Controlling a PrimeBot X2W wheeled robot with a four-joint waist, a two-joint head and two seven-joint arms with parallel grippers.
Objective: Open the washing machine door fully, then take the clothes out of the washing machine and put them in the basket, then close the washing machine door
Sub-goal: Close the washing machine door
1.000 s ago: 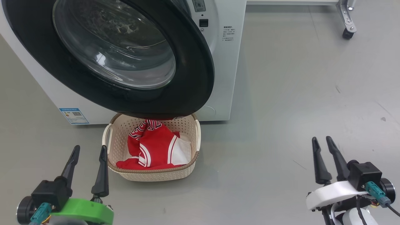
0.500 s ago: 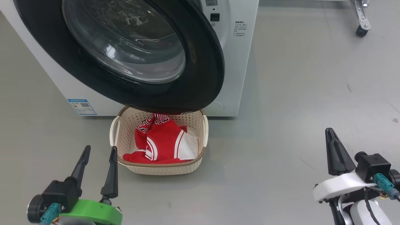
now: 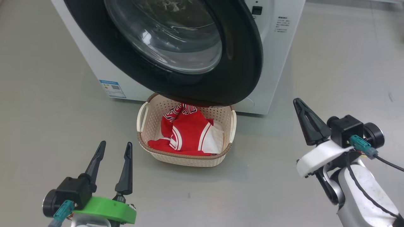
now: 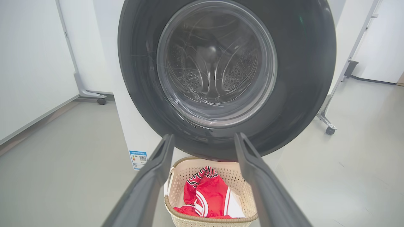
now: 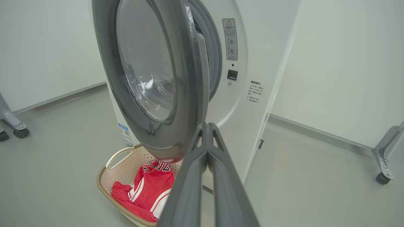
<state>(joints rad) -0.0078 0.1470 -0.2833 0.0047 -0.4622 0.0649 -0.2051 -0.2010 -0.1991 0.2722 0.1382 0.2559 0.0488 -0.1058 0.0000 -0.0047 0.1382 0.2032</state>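
The washing machine (image 3: 277, 63) stands ahead with its door (image 3: 246, 63) swung partway out, the black rim hanging over the basket's far end. In the right wrist view the door (image 5: 186, 78) is seen nearly edge-on, ajar from the grey port. The cream basket (image 3: 186, 159) sits on the floor below, with the red and white clothes (image 3: 186, 132) lying inside. My left gripper (image 3: 115, 145) is open and empty, left of the basket. My right gripper (image 3: 298, 102) is shut on nothing, raised to the right of the door and apart from it; its fingertips (image 5: 206, 126) meet.
Grey floor lies all around. A blue label (image 3: 112, 89) marks the machine's lower front. A wheeled frame leg (image 4: 328, 129) stands right of the machine, another caster (image 4: 101, 101) to its left. White wall panels rise behind.
My right gripper has shut and risen closer to the door's right edge. The head camera has shifted, so the machine and basket sit further right in the view.
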